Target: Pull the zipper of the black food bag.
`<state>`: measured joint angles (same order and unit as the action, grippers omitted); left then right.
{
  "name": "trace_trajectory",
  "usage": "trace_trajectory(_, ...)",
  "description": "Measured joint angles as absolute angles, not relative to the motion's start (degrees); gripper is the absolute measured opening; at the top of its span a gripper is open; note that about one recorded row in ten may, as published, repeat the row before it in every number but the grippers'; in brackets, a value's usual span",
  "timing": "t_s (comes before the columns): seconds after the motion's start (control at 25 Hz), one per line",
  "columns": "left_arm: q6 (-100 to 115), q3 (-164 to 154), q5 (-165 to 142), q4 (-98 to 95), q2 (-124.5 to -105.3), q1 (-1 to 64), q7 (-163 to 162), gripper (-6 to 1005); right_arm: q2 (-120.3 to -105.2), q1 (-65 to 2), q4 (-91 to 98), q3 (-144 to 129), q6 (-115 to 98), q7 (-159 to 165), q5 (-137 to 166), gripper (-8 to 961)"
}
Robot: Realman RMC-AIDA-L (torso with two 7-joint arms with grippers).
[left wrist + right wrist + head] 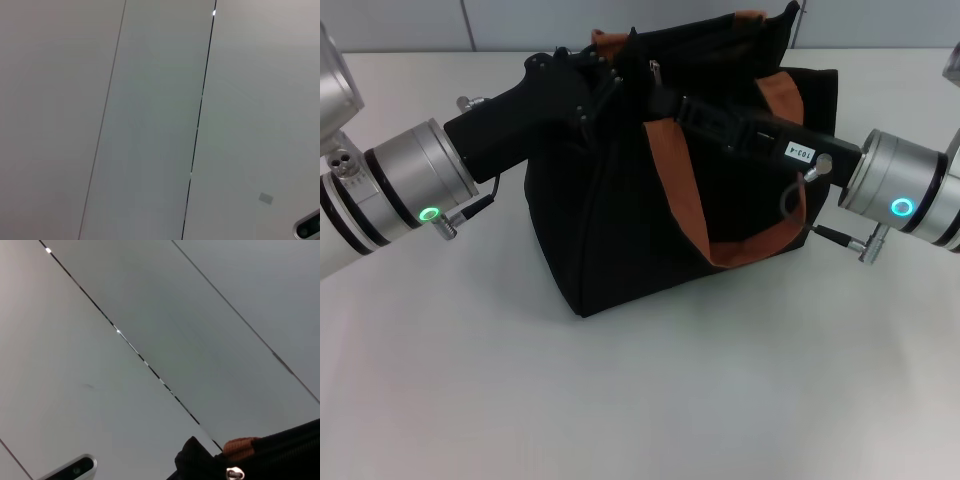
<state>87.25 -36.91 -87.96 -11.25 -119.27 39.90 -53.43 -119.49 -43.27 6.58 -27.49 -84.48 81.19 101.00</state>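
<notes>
The black food bag (620, 230) stands upright in the middle of the table, with orange-brown loop handles (685, 200). My left gripper (603, 66) reaches in from the left and lies against the bag's top left edge. My right gripper (668, 106) reaches in from the right, across the bag's top between the handles. Both are black against the black fabric. A small silver glint (654, 69) on the top edge, between the two grippers, may be the zipper pull. The right wrist view shows a corner of the bag (270, 455), an orange handle (240, 444) and a small silver metal piece (234, 473).
The bag rests on a white table (640, 400) with open surface in front and to both sides. Grey wall panels (410, 25) stand behind it. The left wrist view shows wall panels (150, 125) and part of a camera.
</notes>
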Motion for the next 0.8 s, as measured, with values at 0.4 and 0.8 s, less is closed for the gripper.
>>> trace_trajectory(0.4,87.2,-36.7,-87.9,-11.2,-119.26,40.1,-53.3,23,-119.59,-43.8,6.6,-27.9,-86.7,81.4,101.0,336)
trace_trajectory(0.8,87.1,-36.2,-87.9,-11.2,-119.26,40.2,-52.9,22,-119.62,-43.9,7.1,-27.9,-84.6,82.3,100.8,335)
